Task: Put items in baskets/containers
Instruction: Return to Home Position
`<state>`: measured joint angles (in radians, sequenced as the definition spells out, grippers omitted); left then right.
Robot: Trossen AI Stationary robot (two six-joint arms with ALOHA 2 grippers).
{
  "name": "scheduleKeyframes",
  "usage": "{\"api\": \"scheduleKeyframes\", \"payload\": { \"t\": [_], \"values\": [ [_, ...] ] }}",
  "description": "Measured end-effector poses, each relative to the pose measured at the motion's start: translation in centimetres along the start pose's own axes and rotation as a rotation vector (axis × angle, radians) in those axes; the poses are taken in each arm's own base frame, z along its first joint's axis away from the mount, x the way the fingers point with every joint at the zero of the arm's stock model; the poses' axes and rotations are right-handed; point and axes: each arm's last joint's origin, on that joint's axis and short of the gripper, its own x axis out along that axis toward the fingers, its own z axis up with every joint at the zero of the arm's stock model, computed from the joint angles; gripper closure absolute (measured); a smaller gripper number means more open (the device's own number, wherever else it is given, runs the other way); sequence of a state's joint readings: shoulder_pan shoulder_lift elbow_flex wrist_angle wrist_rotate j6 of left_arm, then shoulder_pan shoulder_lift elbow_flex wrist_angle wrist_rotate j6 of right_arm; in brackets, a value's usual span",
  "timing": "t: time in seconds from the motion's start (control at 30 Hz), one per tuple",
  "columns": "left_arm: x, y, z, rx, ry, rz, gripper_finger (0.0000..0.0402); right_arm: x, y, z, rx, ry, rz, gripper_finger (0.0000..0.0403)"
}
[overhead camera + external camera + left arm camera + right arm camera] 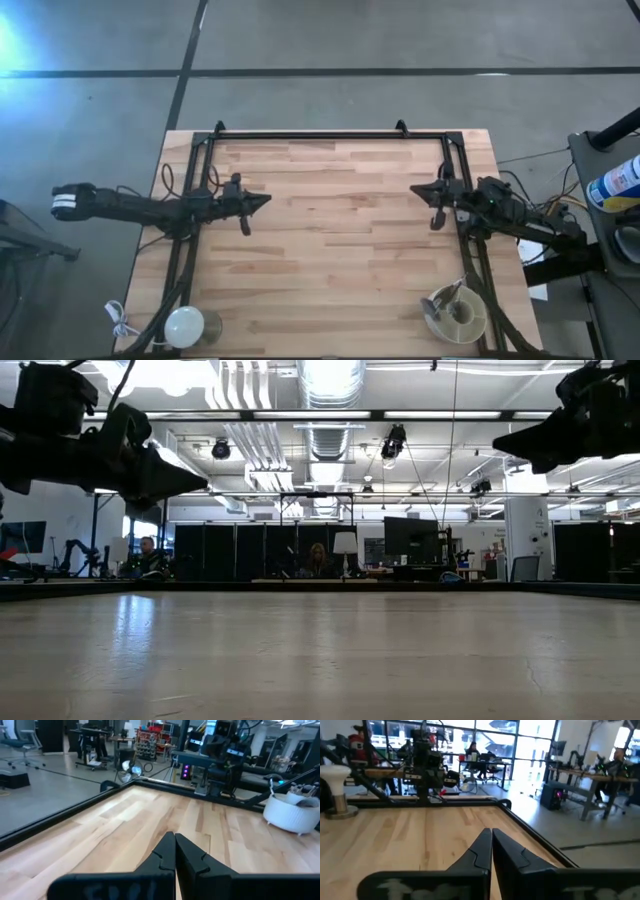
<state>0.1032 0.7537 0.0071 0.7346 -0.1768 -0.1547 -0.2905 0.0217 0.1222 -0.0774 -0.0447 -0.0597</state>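
The round cream container stands at the table's near right corner, with a few thin brushes leaning inside it. The left wrist view shows the container with brush ends above its rim. My left gripper hovers shut over the table's left side, pointing level toward the right. My right gripper hovers shut over the right side, pointing level toward the left. Both wrist views show shut fingers, left and right, with nothing between them.
A white glossy dome with a cord stands at the near left corner and also shows in the right wrist view. A dark frame runs along the table's far edge and sides. Bare wood lies between the grippers.
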Motion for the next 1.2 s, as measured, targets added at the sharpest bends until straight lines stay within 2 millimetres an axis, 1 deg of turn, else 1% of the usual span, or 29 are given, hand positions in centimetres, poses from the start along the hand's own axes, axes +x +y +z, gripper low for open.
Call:
{"api": "scheduleKeyframes", "payload": {
  "t": [0.23, 0.33, 0.4, 0.57, 0.8, 1.2],
  "values": [
    [-0.6, 0.1, 0.0, 0.004, 0.018, 0.021, 0.0402, 0.1, 0.0, -0.9, 0.048, -0.014, -0.014, 0.0395],
    [-0.8, 0.2, 0.0, 0.006, 0.030, 0.039, 0.0402, 0.5, 0.2, -2.1, 0.066, -0.019, 0.031, 0.0395],
    [-1.0, 0.3, 0.0, 0.005, 0.035, 0.042, 0.0402, 0.6, 0.3, -2.8, 0.091, -0.004, 0.031, 0.0395],
    [-1.3, 0.4, -0.3, 0.009, 0.071, 0.060, 0.0402, 0.6, 0.5, -2.7, 0.079, -0.006, 0.054, 0.0395],
    [-2.0, 0.5, -0.1, 0.008, 0.064, 0.053, 0.0402, 0.6, 0.5, -2.7, 0.069, -0.004, 0.053, 0.0395],
    [-3.5, 0.0, 0.3, 0.057, 0.039, -0.123, 0.0401, 0.6, 0.5, -2.7, 0.042, -0.004, 0.050, 0.0395]
  ]
}}
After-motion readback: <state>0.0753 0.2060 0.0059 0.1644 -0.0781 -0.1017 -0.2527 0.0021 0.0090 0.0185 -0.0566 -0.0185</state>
